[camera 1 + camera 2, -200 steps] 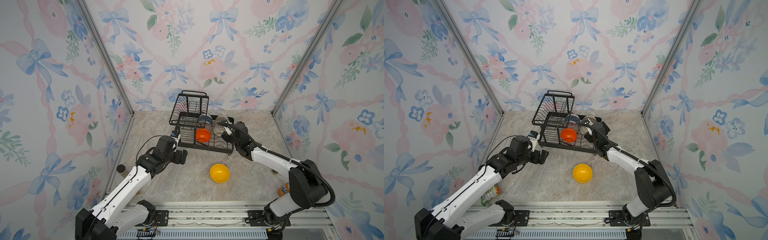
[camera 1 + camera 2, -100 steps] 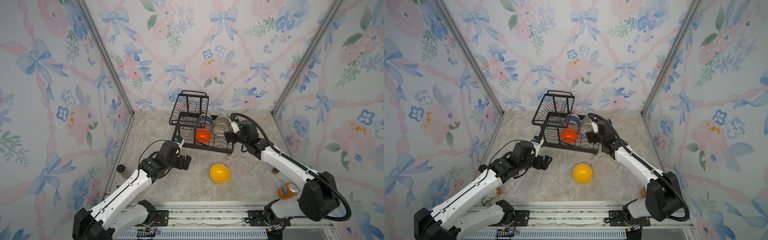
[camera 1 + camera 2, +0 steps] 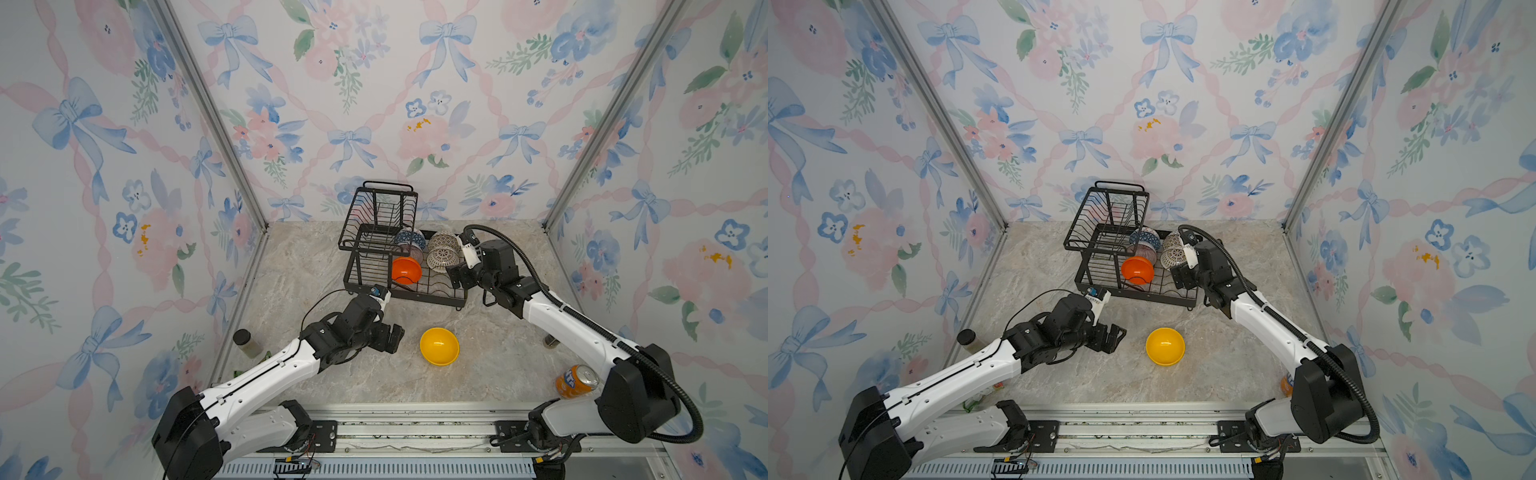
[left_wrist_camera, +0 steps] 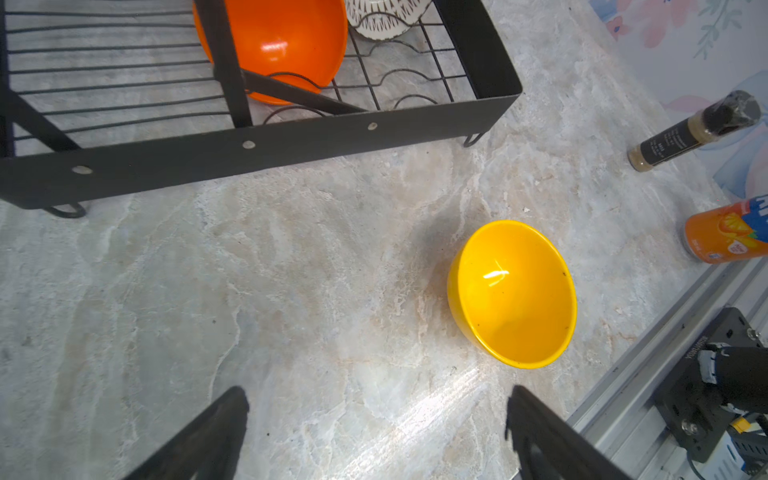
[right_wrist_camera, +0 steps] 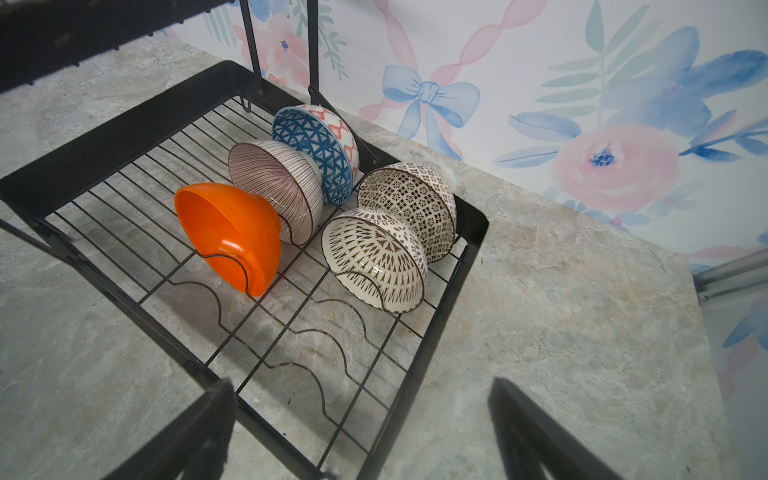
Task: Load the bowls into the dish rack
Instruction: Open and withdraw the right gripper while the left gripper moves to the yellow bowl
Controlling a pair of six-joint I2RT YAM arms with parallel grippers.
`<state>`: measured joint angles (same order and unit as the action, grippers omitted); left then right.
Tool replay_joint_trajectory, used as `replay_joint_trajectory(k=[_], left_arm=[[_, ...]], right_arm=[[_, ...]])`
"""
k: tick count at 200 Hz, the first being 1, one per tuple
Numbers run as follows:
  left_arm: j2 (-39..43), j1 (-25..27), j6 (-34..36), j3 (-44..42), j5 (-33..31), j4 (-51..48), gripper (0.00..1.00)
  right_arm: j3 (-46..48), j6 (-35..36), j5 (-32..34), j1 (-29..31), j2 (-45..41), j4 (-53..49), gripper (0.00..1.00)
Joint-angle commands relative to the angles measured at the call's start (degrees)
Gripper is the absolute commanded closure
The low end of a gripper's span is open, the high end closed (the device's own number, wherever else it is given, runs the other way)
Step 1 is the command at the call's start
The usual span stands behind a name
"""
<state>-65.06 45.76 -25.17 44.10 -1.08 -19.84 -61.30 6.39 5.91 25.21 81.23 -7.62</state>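
Last bowl to fetch: yellow bowl [image 4: 513,293] just ahead of left fingers [image 4: 208,436], spread, empty; right fingers [image 5: 199,432] likewise apart. Next: straddle rim, clamp, carry to rack [image 4: 291,143].

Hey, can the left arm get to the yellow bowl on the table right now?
Probably yes. The left pincer is open and close beside the yellow bowl, with only bare table between them. The dish rack stands farther back, out of the way.

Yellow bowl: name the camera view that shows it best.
Left wrist view: the yellow bowl sits close, upright and empty. Both top views show the bowl whole but small; the right wrist view misses it.
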Motion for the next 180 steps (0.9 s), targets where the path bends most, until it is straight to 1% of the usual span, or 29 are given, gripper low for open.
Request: replay_joint_trajectory(k=[1,43,100,143,180], left_arm=[[-3.9,1.7,-1.7,0.7,0.2,2.7,0.02],[-11.1,4.8,-1.9,3.7,-0.7,4.2,0.02],[-19.3,8.1,-2.0,7.6,1.3,7.4,0.02],[-24.7,9.3,-1.9,10.1,2.5,8.2,0.02],[-27.4,9.7,-1.9,10.6,2.7,8.4,0.02]], right_arm=[[-1.4,-0.9,-0.6,-0.5,-0.2,-1.5,0.03],[-1.0,-0.9,-0.8,-0.8,-0.5,-1.3,0.03],[-0.3,-1.1,-1.1,-0.8,-0.4,-1.0,0.03],[-0.1,-1.0,-0.9,-0.9,-0.6,-1.1,0.03],[0.0,-1.0,-0.9,-1.0,-0.7,-1.1,0.03]])
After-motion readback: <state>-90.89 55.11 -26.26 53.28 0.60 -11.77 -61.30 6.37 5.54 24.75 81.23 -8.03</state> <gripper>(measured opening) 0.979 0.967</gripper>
